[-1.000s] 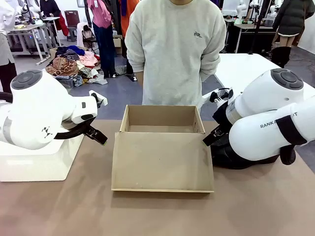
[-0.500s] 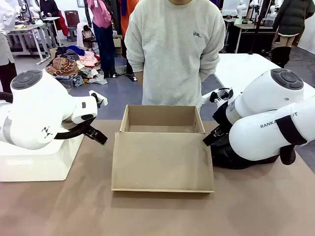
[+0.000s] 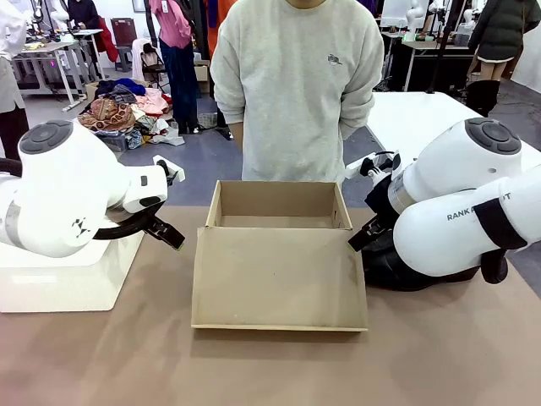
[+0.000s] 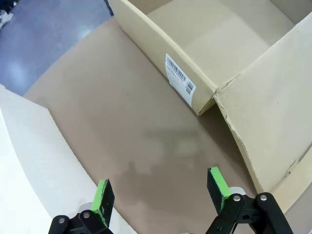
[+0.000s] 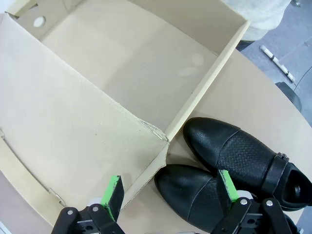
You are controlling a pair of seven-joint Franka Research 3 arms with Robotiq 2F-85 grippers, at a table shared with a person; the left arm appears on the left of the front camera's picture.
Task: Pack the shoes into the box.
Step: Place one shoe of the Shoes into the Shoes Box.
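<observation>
Shoes (image 5: pixel 229 151) beside box (image 5: pixel 146 63) (flap (image 5: pixel 58 126) flat), under right arm (image 3: pixel 456 228).

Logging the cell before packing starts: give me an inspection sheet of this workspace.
Surface: brown matte tabletop, no spills seen.
Job's things: tan cardboard shoebox open and empty, flap lid flat toward the robot; pair of black glossy leather shoes on the table beside its right wall.
Clutter: white rounded plastic box under the left arm.
Grippers: left gripper open over bare table; right gripper open above the nearer shoe and the flap's corner.
Cables: black cable on the left arm.
Surroundings: person in grey sweatshirt behind the box; clothes heaped on the floor.
</observation>
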